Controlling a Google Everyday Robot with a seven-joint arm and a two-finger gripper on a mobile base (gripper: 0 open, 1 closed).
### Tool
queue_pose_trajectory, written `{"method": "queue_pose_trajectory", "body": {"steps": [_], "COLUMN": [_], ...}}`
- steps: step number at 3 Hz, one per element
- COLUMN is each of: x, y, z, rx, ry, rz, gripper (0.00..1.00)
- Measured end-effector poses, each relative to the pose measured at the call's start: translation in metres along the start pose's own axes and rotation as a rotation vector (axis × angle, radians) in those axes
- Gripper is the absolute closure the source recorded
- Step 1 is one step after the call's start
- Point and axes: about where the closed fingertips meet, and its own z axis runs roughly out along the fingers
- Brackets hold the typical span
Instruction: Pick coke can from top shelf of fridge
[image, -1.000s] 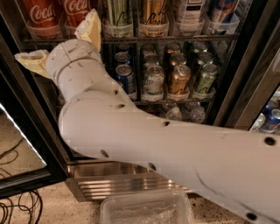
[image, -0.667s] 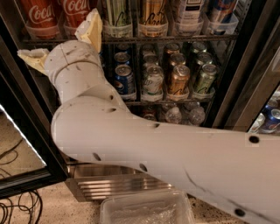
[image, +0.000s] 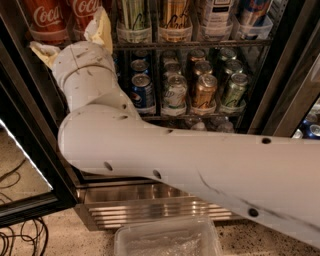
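Observation:
Two red coke cans (image: 46, 15) (image: 81, 10) stand side by side at the left end of the top shelf (image: 200, 44), in clear can-holder trays. The fridge (image: 280, 75) has a black frame and its door stands open. My gripper (image: 69, 31) is at the end of the white arm, just below and in front of the two coke cans. It is open, with one cream finger (image: 99, 27) up beside the right coke can and the other finger (image: 42, 50) low at the left. It holds nothing. The tray fronts under the cans are largely in view above the wrist.
Green, gold and white cans fill the rest of the top shelf. Blue Pepsi cans (image: 142, 90), green and gold cans sit on the rack below. The ribbed steel base (image: 150, 205), a clear plastic bin (image: 165, 240) and cables (image: 20, 240) lie on the floor.
The gripper has risen a little toward the coke cans and the arm's elbow has swung slightly left. The cans have not moved.

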Motion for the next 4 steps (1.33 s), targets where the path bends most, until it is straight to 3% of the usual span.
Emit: {"method": "queue_pose_trajectory", "body": {"steps": [2,4], "x": [-0.001,-0.004], "y": [-0.02,-0.031], "z": [0.022,0.032], "rx": [0.047,0.102], "ry": [-0.038,-0.073], "rz": [-0.019,-0.031], "gripper": [0.32,0.33]}}
